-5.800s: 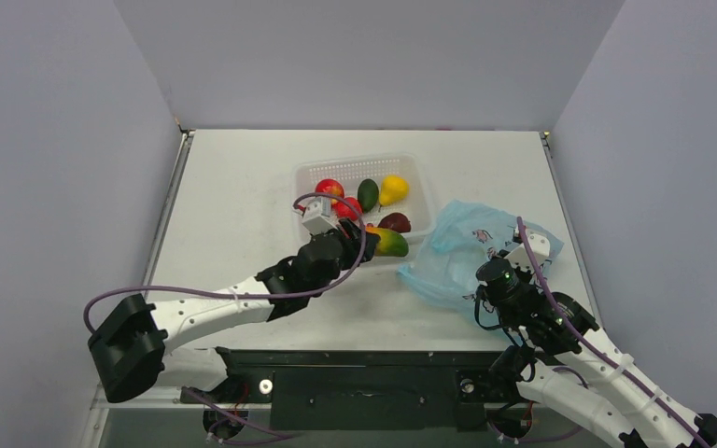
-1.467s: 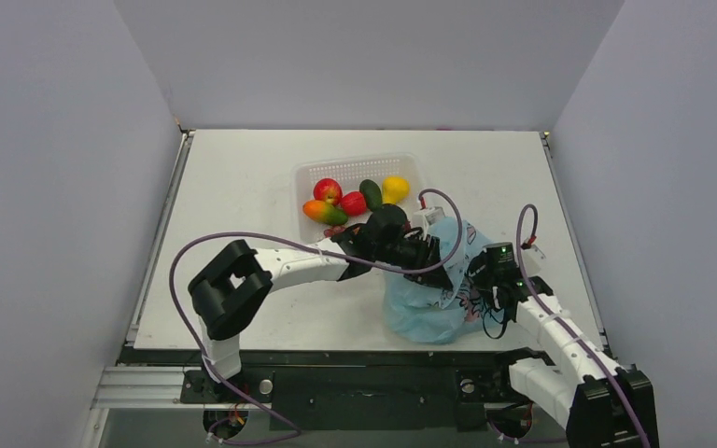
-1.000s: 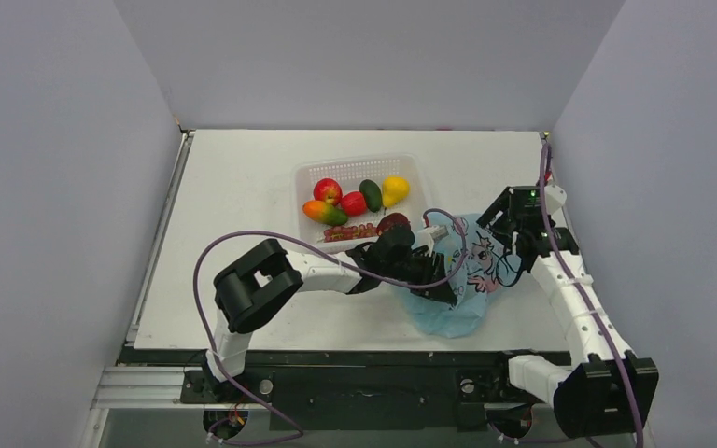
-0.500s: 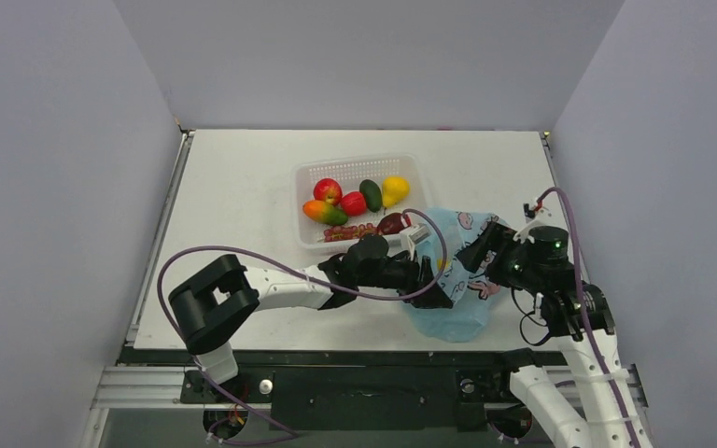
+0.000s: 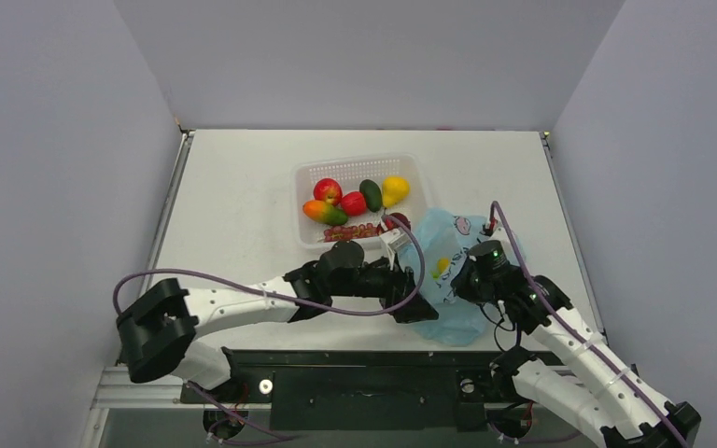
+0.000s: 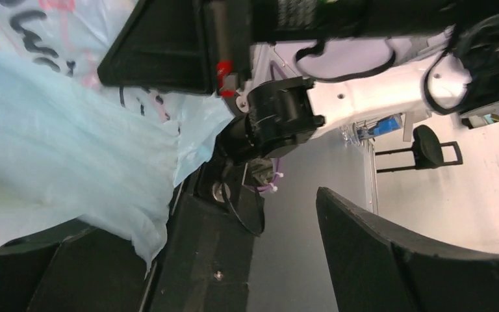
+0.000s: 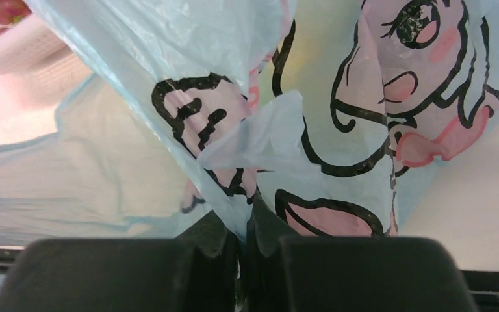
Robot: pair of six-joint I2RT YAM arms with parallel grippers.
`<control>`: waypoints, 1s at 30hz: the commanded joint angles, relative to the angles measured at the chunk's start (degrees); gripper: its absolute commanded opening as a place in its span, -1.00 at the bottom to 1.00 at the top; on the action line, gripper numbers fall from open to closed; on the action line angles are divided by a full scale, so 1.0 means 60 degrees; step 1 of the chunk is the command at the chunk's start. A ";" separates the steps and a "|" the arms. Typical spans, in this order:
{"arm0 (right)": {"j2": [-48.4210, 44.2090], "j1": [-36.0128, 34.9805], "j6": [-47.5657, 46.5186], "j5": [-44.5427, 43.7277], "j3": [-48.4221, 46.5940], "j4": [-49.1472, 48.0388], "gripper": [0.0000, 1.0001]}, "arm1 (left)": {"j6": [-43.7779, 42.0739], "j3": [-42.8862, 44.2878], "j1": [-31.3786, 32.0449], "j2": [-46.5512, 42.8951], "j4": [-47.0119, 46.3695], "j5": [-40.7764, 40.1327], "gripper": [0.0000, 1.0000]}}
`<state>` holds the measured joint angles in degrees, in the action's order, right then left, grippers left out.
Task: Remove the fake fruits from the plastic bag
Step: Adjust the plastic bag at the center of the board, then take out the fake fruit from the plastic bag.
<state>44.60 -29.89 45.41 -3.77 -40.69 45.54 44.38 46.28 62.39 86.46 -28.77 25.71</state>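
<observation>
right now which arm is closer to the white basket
Left. The left arm has its wrist just in front of the white basket's near rim. The right arm sits farther right, with the blue plastic bag between it and the basket.

Robot lab: grey-walled booth (image 5: 355, 56) (chair (image 6: 429, 144) beyond).

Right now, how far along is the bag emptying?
Done so far: apple, mango and a dark purple fruit lie in the basket. In hand: the right hand pinches the bag; the left hand is open at its edge. Left: something yellow shows through the bag.
</observation>
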 commanded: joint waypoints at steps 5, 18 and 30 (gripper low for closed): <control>-0.1424 -0.1541 0.0829 -0.1430 -0.0102 0.1520 -1.00 | -0.3424 0.1072 0.0030 -0.2736 0.6443 -0.2847 0.79; -0.1322 -0.1798 0.0609 -0.0655 0.0275 0.1307 -1.00 | -0.4352 0.2096 -0.0714 -0.4587 0.7731 -0.1775 0.95; -0.1907 -0.3342 0.2738 -0.1474 0.1262 0.1624 -1.00 | -0.2084 0.3153 -0.0455 -0.0249 0.2507 0.0018 0.63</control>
<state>34.52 -48.23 55.02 -8.32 -33.95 54.17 26.61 67.40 58.72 77.91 -4.12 21.89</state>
